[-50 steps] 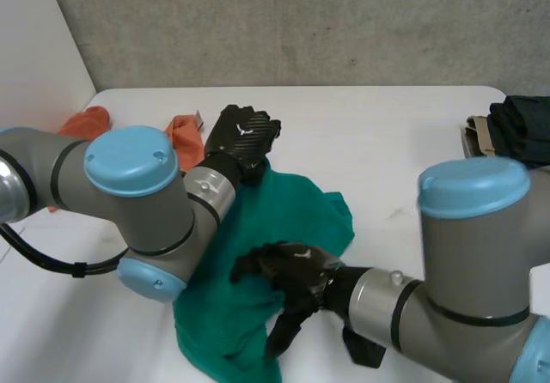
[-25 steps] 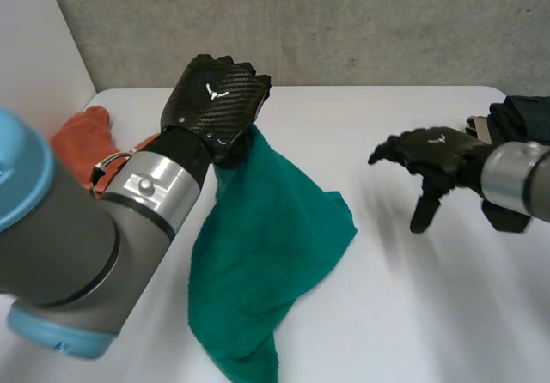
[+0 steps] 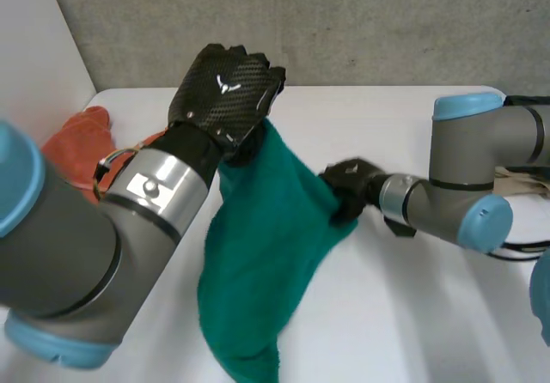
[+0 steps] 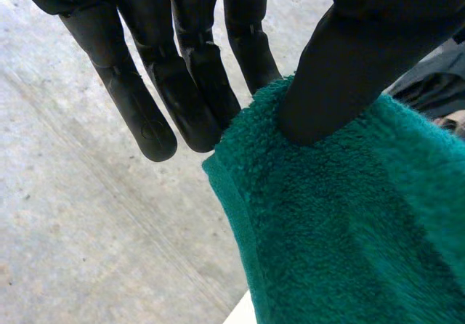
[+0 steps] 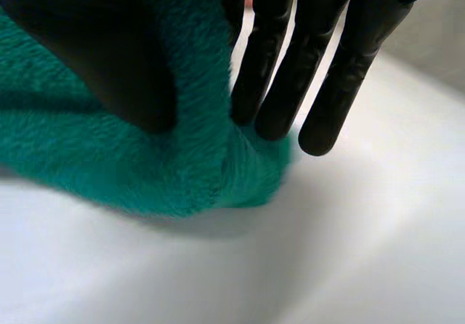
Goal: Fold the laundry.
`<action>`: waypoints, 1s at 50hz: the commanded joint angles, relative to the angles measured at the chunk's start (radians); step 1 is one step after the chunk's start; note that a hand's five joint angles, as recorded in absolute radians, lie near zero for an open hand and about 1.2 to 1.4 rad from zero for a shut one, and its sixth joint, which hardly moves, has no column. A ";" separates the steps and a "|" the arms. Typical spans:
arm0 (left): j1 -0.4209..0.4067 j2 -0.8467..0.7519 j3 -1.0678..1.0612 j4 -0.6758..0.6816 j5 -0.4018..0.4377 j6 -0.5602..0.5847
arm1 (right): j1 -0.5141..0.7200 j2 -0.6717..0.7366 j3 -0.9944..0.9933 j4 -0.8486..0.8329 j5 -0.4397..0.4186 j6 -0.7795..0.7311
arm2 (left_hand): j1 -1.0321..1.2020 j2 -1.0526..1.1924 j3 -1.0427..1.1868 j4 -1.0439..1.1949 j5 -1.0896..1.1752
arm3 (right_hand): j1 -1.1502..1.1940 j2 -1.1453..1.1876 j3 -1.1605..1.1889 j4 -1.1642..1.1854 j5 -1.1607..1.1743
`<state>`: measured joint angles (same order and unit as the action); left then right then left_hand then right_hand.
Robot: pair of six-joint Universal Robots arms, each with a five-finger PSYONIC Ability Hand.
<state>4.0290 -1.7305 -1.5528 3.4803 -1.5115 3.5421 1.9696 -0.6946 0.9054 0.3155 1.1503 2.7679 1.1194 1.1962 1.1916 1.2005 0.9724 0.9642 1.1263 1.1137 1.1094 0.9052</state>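
Observation:
A green towel (image 3: 262,237) hangs over the table from my left hand (image 3: 225,98), which holds its top corner high. In the left wrist view the thumb (image 4: 341,70) pinches the towel's corner (image 4: 327,215) against the fingers (image 4: 182,84). My right hand (image 3: 348,187) grips the towel's right corner at the side. In the right wrist view its thumb (image 5: 109,62) and fingers (image 5: 305,62) are closed on the green towel (image 5: 145,164) just above the white table (image 5: 290,266).
Orange cloth (image 3: 76,147) lies at the table's far left behind my left arm. Dark folded clothes (image 3: 528,108) sit at the far right edge. A grey wall runs behind the white table (image 3: 404,314).
My left hand lifted the towel's corner off the table. My right hand left the towel's middle, swung out to the right, then came back and closed on the towel's right corner.

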 commanded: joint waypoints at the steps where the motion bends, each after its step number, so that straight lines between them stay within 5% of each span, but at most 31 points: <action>1: 0.062 -0.138 0.231 0.060 0.014 0.058 | -0.008 -0.094 -0.085 -0.359 0.218 0.120 | 0.277 0.200 0.205 0.196 0.249 | 0.432 0.270 0.283 0.287 0.317; 10: 0.116 -0.161 0.413 0.220 0.020 0.164 | -0.009 -0.373 0.182 -0.792 0.279 0.141 | 0.277 0.200 0.205 0.196 0.249 | 0.432 0.270 0.283 0.287 0.317; 19: 0.074 -0.120 0.199 0.240 0.071 0.170 | -0.015 -0.437 0.386 -0.748 0.279 0.110 | 0.277 0.200 0.205 0.196 0.249 | 0.432 0.270 0.283 0.287 0.317; 31: -0.056 -0.199 -0.208 0.224 0.077 0.172 | -0.023 -0.439 0.728 -0.681 0.275 -0.175 | 0.277 0.200 0.205 0.196 0.249 | 0.432 0.270 0.283 0.287 0.317; 35: -0.116 -0.242 -0.242 0.214 0.076 0.167 | -0.054 -0.442 0.799 -0.664 0.284 -0.254 | 0.037 -0.039 -0.035 -0.044 0.010 | 0.432 0.270 0.283 0.287 0.317; 39: -0.124 -0.236 -0.240 0.189 0.063 0.167 | -0.083 -0.454 0.848 -0.649 0.284 -0.266 | -0.571 -0.647 -0.643 -0.652 -0.598 | 0.432 0.270 0.283 0.287 0.317; 50: 0.048 -0.101 -0.251 0.103 0.037 0.130 | -0.192 -0.490 0.859 -0.618 0.281 -0.226 | -0.841 -0.918 -0.913 -0.922 -0.869 | 0.432 0.270 0.283 0.287 0.317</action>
<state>3.9684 -1.8873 -1.7896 3.6226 -1.4762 3.6981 1.8238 -1.1805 1.7751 -0.3059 1.4330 2.5080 0.3013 0.2929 0.2957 0.2895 0.1057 0.9854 1.1756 1.1865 1.1911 0.9865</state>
